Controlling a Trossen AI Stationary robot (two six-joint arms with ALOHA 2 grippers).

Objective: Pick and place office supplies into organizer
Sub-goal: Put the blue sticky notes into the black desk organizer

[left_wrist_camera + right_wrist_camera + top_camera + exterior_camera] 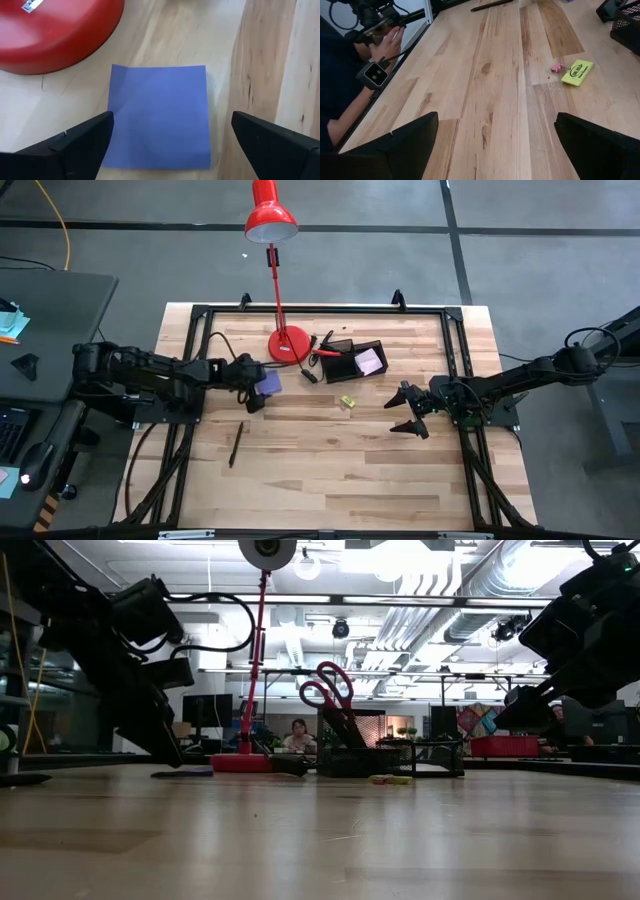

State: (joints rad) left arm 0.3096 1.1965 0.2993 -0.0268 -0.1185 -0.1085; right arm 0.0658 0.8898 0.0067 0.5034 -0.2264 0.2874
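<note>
Bare table (330, 470) lies open between both arms. The lamp base (288, 345) stands just beside the purple-blue pad (268, 383), and the organizer (352, 361) stands near it.

Wooden table (330, 470); bearing: purple-blue pad (267, 382) under the open left gripper (252, 387); red lamp base (289, 344) just beyond; black organizer (352, 360); yellow piece (347, 402) ahead of the right gripper (410, 410); dark pen (236, 444).

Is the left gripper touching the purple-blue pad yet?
Apart. The left wrist view shows the open left gripper with bare wood between the right finger and the purple-blue pad, which lies flat below the gripper beside the red lamp base.
</note>
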